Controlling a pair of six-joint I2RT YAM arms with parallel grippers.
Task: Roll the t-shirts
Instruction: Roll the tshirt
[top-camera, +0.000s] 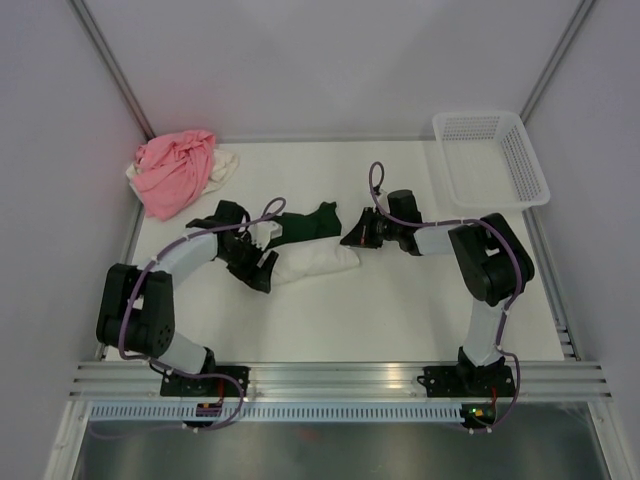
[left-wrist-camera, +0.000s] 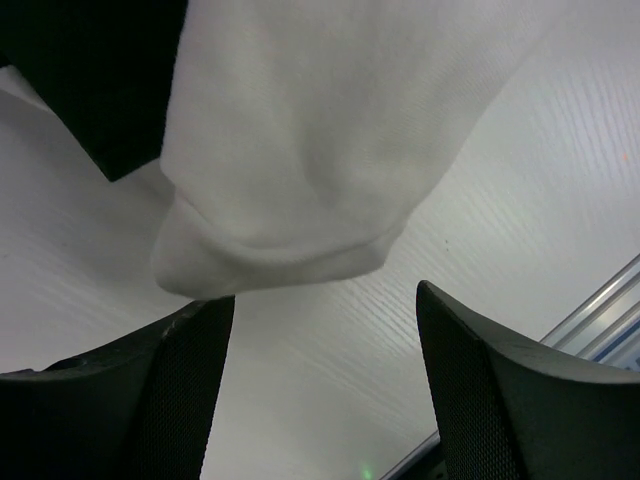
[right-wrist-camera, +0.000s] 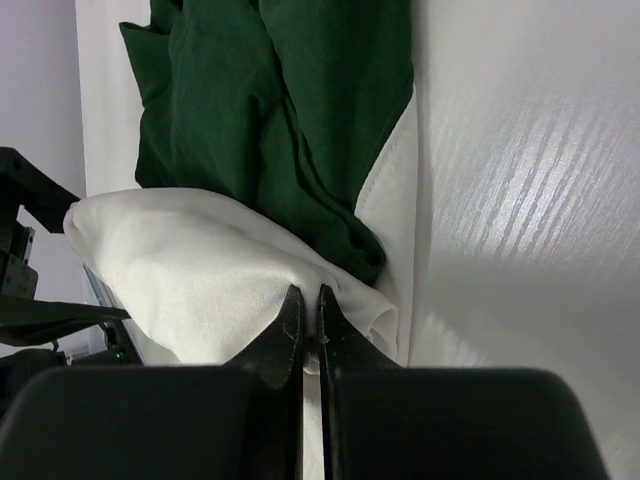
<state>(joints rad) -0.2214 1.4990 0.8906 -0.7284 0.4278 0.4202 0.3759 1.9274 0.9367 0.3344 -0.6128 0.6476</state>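
Cream tee (top-camera: 315, 263) mid-table, rolled into a loose tube, long axis running left to right and tilted slightly up toward the right. Green tee (top-camera: 305, 222) just behind it on the far side, touching, crumpled rather than rolled; from the right wrist, green cloth lying over the cream and partly tucked under its top fold. Left hand (left-wrist-camera: 320, 300) at the left end of the cream roll, low over the table (top-camera: 400, 310), fingers (left-wrist-camera: 180, 380) spread wide, nothing between them; rolled end of the cream tee just ahead of the tips, not touched. Right hand (right-wrist-camera: 310, 300) at the right end of the same roll, fingers pressed together, tips against the cream cloth near its hem; cannot tell whether any fold is pinched. Pink tee (top-camera: 175, 172) bunched in the far left corner, well apart from both hands. Second cream tee (top-camera: 226, 165) peeping out beside and under the pink one, touching it. White mesh basket (top-camera: 530, 165) at the far right corner, near the wall.
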